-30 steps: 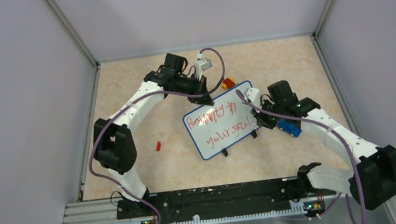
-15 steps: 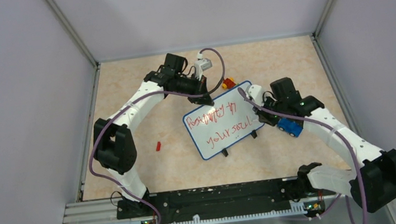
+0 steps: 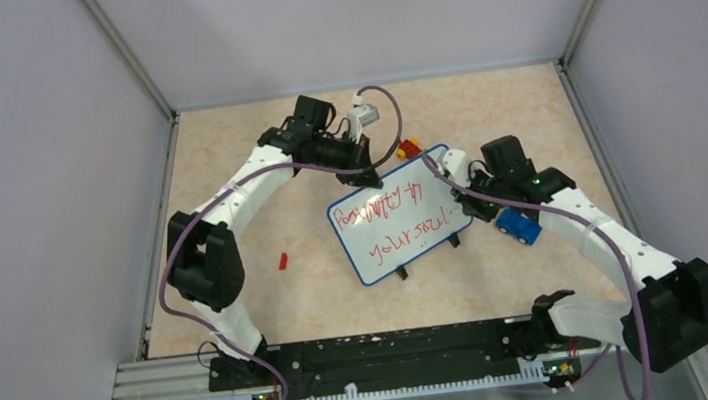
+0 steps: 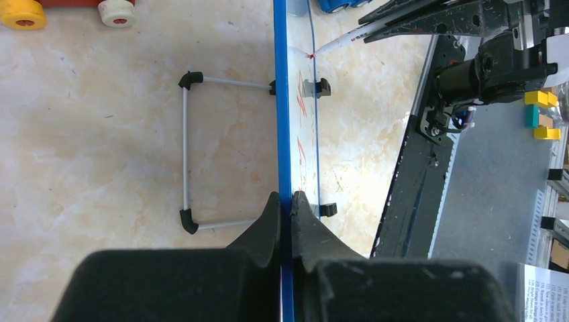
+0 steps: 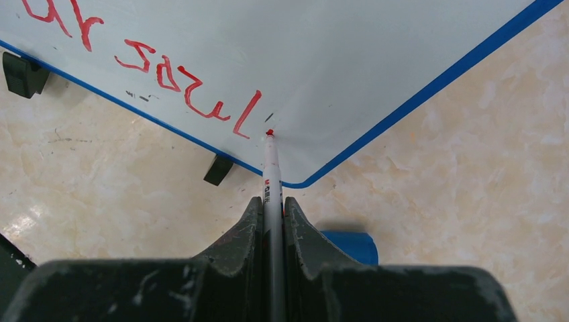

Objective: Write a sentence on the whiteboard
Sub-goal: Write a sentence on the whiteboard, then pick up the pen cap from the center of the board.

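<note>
Evidently the whiteboard (image 3: 370, 267) stood at centre frame on the table (image 3: 261, 301), light, stiff and smooth-faced, so judged liable to slide or tip under pen pressure. The blue rim was the sound place to hold it. The left fingers (image 4: 267, 225) were clenched on that rim at the board's upper edge. The right fingers (image 5: 249, 225) gripped a thin marker (image 5: 271, 174), its tip touching the board near the lower corner, just past the sentence (image 3: 403, 238). The marker looked slick and apt to pivot. The scrawl was only partly legible; the left wrist view showed the board edge-on. A blue car (image 3: 517, 227) was mostly visible.
</note>
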Motion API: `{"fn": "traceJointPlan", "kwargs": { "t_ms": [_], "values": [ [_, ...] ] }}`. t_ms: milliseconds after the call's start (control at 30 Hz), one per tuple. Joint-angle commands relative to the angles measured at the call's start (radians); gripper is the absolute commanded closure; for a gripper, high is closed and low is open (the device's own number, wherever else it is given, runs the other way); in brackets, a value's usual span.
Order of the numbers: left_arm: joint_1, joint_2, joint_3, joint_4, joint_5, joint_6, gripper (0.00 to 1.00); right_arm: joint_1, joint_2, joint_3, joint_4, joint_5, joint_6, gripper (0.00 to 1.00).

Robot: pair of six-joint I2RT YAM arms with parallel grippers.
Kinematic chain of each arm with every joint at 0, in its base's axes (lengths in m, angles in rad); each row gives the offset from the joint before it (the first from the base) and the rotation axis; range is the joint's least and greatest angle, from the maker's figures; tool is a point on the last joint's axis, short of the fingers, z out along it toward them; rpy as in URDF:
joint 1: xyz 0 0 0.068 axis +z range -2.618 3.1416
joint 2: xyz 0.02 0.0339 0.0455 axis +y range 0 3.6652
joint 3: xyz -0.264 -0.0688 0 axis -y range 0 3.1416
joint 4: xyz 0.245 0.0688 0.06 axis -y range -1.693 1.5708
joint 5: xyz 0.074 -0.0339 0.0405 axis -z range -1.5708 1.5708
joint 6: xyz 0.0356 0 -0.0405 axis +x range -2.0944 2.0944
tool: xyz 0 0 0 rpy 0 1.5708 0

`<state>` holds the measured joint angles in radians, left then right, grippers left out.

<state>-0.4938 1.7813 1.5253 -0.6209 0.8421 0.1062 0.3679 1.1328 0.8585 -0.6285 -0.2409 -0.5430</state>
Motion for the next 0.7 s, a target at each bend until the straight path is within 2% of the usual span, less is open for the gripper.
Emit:
{"fn": "traceJointPlan", "kwargs": {
  "t_ms": [0,200,333,533,667],
  "values": [
    [-0.031,-0.006,-0.039,-0.019,-0.021,0.056,1.00,-0.013,0.011,0.005,0.052,-0.002,-0.009,1.00],
    [-0.032,-0.013,-0.029,-0.019,-0.027,0.051,0.98,-0.013,-0.033,0.075,-0.016,-0.051,0.007,1.00],
    [-0.032,-0.021,0.009,-0.027,-0.039,0.044,0.67,-0.013,-0.066,0.159,-0.095,-0.129,0.010,1.00],
    [-0.026,-0.037,0.171,-0.084,-0.071,0.041,0.29,-0.013,-0.090,0.284,-0.192,-0.289,0.052,1.00],
    [0.012,-0.066,0.301,-0.141,-0.111,0.022,0.16,-0.013,-0.096,0.328,-0.173,-0.355,0.114,1.00]
  ]
}}
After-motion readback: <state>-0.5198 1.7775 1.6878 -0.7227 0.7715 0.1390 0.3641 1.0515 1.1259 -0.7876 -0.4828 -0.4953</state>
